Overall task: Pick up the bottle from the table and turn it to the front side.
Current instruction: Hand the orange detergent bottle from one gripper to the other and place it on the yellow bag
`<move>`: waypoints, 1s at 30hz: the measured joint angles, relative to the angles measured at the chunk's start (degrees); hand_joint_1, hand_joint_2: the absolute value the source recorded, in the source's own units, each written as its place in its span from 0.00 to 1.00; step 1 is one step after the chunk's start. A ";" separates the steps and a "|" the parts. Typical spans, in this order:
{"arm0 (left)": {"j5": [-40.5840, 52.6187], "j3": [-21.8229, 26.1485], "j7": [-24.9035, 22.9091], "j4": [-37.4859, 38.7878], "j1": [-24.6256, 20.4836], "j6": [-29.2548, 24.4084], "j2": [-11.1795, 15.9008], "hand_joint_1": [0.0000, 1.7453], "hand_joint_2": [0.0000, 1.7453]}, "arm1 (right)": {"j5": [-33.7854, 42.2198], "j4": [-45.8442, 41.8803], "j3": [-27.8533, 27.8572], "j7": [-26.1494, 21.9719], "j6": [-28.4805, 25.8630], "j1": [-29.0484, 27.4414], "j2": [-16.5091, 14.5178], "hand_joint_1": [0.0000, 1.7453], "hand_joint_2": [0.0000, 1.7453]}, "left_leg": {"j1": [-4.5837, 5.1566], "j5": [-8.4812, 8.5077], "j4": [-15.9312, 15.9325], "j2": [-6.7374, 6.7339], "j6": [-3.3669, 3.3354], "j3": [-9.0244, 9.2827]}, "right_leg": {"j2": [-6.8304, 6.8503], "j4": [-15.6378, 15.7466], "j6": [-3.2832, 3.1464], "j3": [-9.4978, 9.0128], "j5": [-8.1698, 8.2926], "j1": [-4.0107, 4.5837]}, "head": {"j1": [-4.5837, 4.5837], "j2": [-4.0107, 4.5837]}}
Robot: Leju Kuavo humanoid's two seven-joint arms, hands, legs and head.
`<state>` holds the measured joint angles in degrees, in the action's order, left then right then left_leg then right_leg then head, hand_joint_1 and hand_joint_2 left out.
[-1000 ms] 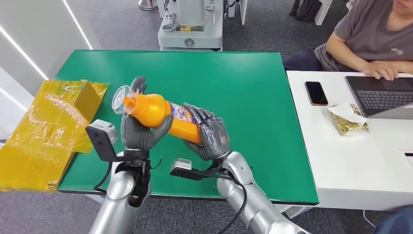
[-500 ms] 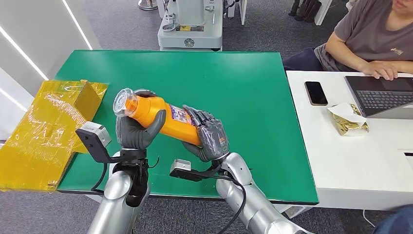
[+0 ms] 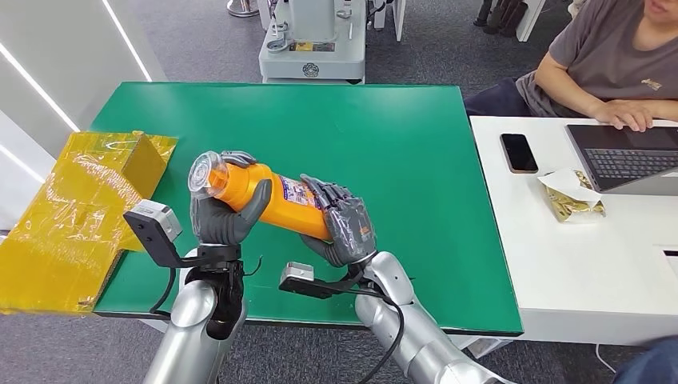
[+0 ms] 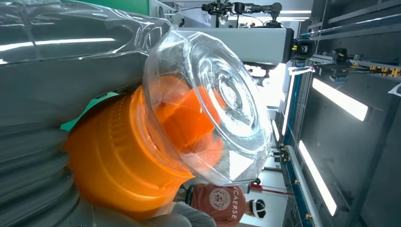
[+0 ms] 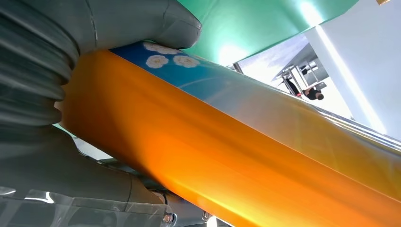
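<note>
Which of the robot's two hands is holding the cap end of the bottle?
The left hand. It grips the orange bottle just below the clear cap, while the right hand holds the opposite end, by the label.

one bottle, one phone, one laptop

Green table bears a yellow wrapped box, seemingly overhanging.
</note>
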<state>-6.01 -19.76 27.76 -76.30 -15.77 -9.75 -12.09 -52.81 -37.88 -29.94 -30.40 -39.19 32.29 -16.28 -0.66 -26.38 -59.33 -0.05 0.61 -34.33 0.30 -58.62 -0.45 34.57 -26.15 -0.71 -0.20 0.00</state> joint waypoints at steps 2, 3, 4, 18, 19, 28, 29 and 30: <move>0.00 0.00 0.00 0.00 0.00 0.00 0.00 1.00 1.00 | 0.00 0.01 0.00 0.00 0.00 0.00 0.00 1.00 1.00 | 0.00 0.00 0.00 0.00 0.00 0.00 | 0.00 0.00 0.00 0.00 0.00 0.00 | 0.00 0.00; 0.00 0.00 0.00 0.00 0.00 0.00 0.00 1.00 1.00 | 0.00 0.01 0.00 0.00 0.00 0.00 0.00 1.00 1.00 | 0.00 0.00 0.00 0.00 0.00 0.00 | 0.00 0.00 0.00 0.00 0.00 0.00 | 0.00 0.00; 0.00 0.00 0.00 0.00 0.00 0.01 0.00 1.00 1.00 | 0.00 0.02 0.00 -0.01 0.00 0.00 0.00 1.00 1.00 | 0.00 0.00 0.00 0.00 0.00 0.00 | 0.00 0.00 0.00 0.00 0.00 0.00 | 0.00 0.00; 0.00 0.00 0.11 0.00 -0.06 0.62 0.07 1.00 1.00 | 0.07 -0.57 1.59 -1.94 0.00 -0.30 -0.03 0.07 1.00 | 0.00 0.00 0.00 0.00 0.00 0.00 | 0.00 0.00 0.00 0.00 0.00 0.00 | 0.00 0.00; 0.00 -0.01 0.11 0.00 -0.08 0.69 0.07 1.00 1.00 | 0.69 -0.82 1.77 -2.10 0.00 -0.44 -0.04 0.00 1.00 | 0.00 0.00 0.00 0.00 0.00 0.00 | 0.00 0.00 0.00 0.00 0.00 0.00 | 0.00 0.00; -0.09 -0.02 -0.02 0.00 -0.33 0.51 -0.25 1.00 1.00 | 7.88 -3.43 1.96 -2.32 0.00 -1.60 -0.09 0.00 1.00 | 0.00 0.00 0.00 0.00 0.00 0.00 | 0.00 0.00 0.00 0.00 0.00 0.00 | 0.00 0.00; -0.09 -0.02 -0.03 0.00 -0.38 0.38 -0.30 1.00 1.00 | 8.70 -3.88 1.96 -2.17 0.00 -1.87 -0.09 0.00 1.00 | 0.00 0.00 0.00 0.00 0.00 0.00 | 0.00 0.00 0.00 0.00 0.00 0.00 | 0.00 0.00; -0.09 -0.02 -0.04 0.00 -0.42 0.22 -0.36 1.00 1.00 | 9.65 -4.42 1.95 -1.98 -0.01 -2.16 -0.09 0.00 1.00 | 0.00 0.00 0.00 0.00 0.00 0.00 | 0.00 0.00 0.00 0.00 0.00 0.00 | 0.00 0.00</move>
<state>-6.10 -19.78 27.72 -76.30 -16.18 -9.53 -12.44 -43.16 -42.30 -28.00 -32.38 -39.19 30.13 -16.37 -0.66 -26.38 -59.33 -0.05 0.61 -34.33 0.30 -58.62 -0.45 34.57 -26.15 -0.71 -0.20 0.00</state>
